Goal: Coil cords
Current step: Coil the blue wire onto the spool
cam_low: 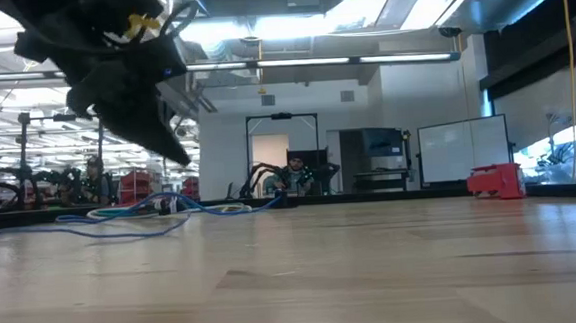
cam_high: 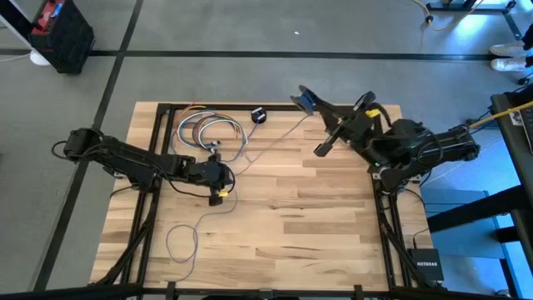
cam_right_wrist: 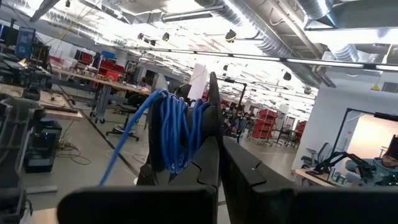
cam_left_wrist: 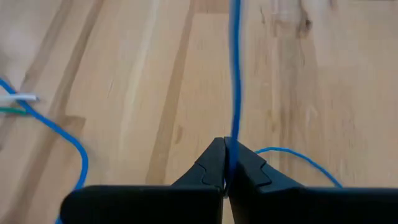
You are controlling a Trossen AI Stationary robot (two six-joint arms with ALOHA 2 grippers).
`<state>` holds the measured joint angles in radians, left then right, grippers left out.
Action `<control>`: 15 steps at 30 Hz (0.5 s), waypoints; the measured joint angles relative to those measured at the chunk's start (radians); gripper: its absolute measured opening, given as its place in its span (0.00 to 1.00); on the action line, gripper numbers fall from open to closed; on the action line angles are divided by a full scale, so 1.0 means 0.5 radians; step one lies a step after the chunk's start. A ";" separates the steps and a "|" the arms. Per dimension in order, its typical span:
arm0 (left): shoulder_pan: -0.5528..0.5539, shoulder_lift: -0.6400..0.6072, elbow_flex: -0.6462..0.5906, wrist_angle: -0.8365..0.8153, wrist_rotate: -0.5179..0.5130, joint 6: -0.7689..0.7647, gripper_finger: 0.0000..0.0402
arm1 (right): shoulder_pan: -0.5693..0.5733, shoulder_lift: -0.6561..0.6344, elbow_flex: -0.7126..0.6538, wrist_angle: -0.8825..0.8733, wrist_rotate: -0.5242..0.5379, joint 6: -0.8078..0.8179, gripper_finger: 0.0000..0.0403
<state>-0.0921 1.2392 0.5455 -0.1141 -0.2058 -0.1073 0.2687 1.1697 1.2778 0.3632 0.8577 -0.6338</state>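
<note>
Both end effectors holding thin blue cord (cam_high: 275, 137), left end effector (cam_high: 219, 193) pinching it low near desk (cam_high: 316, 225) centre, right end effector (cam_high: 306, 102) raised over far edge, cord coiled round the black spool it holds, loose loops near front-left corner

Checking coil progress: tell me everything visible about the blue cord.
The blue cord is one thin, flexible strand. Several turns are wound around a black spool held in the right gripper, raised near the table's far edge. From there it runs taut across the wooden table to the left gripper, whose fingers pinch it. Beyond that, slack lies in loose loops on the wood.
</note>
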 joint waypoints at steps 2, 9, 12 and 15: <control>0.000 0.000 -0.040 0.005 0.000 -0.038 0.00 | 0.000 -0.013 0.000 -0.001 0.000 -0.003 0.02; 0.002 0.000 -0.226 -0.012 0.001 -0.187 0.00 | 0.000 -0.020 0.000 -0.067 0.055 -0.007 0.02; 0.002 0.000 -0.302 -0.072 0.001 -0.300 0.00 | 0.000 -0.022 0.000 -0.106 0.066 -0.005 0.02; 0.002 -0.003 -0.328 -0.161 -0.004 -0.403 0.00 | 0.000 -0.022 0.000 -0.106 0.067 -0.005 0.02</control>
<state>-0.0910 1.2375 0.3815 -0.1943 -0.2075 -0.3089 0.2687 1.1587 1.2778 0.3099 0.8914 -0.6361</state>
